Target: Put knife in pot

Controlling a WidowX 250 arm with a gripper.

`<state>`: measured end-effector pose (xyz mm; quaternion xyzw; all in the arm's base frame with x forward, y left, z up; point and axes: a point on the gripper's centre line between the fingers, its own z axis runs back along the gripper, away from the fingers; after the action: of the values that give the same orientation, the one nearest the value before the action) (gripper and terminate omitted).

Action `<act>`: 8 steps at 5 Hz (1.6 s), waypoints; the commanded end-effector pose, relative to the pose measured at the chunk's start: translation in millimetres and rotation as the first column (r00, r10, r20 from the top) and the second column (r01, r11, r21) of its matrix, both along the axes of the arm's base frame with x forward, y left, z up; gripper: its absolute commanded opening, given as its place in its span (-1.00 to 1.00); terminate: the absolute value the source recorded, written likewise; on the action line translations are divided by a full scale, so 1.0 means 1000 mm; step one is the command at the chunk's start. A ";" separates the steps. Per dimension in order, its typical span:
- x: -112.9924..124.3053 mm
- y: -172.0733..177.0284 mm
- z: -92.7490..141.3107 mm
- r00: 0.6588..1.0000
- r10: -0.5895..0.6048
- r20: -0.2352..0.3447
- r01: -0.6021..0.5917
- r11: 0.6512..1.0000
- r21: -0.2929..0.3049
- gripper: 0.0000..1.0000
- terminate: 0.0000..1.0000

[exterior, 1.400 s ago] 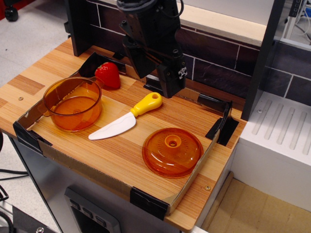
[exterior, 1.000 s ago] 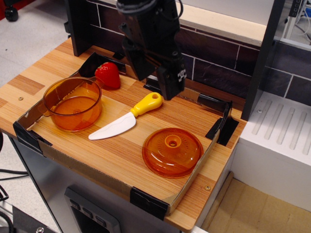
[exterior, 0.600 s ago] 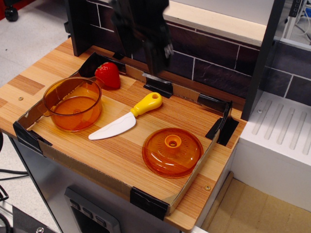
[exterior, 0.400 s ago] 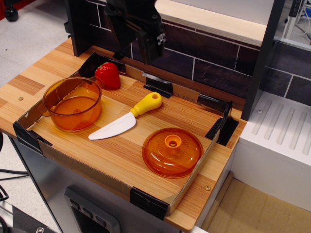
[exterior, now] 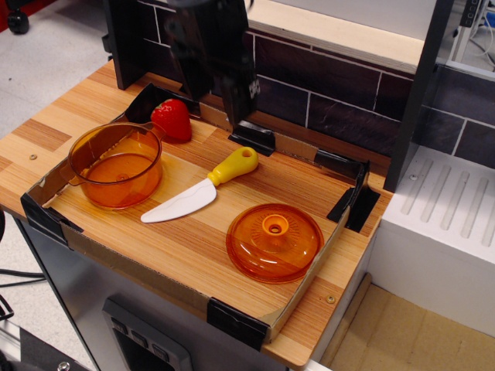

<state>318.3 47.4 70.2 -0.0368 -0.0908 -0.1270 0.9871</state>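
I find the knife [exterior: 201, 188] flat on the worktop [exterior: 193, 239], between the pot [exterior: 116, 165] and the lid [exterior: 274, 241], untouched. My end effector [exterior: 232, 100] has shifted left from above the handle; its jaw state I cannot tell. No grasp has begun.

We see a lab toy-kitchen mockup: wood counter [exterior: 325, 259], fake brick backsplash [exterior: 340, 93], toy strawberry [exterior: 172, 120].
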 end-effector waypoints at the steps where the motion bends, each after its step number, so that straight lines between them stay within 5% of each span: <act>1: 0.016 0.003 -0.029 0.998 0.070 0.001 -0.070 0.997 -0.025 1.00 -1.00; 4: 0.016 0.004 -0.061 0.999 0.045 -0.022 -0.044 0.999 0.017 1.00 -1.00; 5: 0.017 0.002 -0.056 0.998 0.058 -0.015 -0.058 0.998 0.004 -1.00 -1.00; 6: 0.017 0.002 -0.048 0.997 0.062 -0.038 -0.063 0.998 -0.011 -1.00 -1.00; 8: 0.011 0.005 0.005 0.994 0.106 -0.008 -0.106 0.993 -0.058 -1.00 -1.00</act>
<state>322.3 48.2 56.0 -0.0748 -0.0579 -0.0688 0.9931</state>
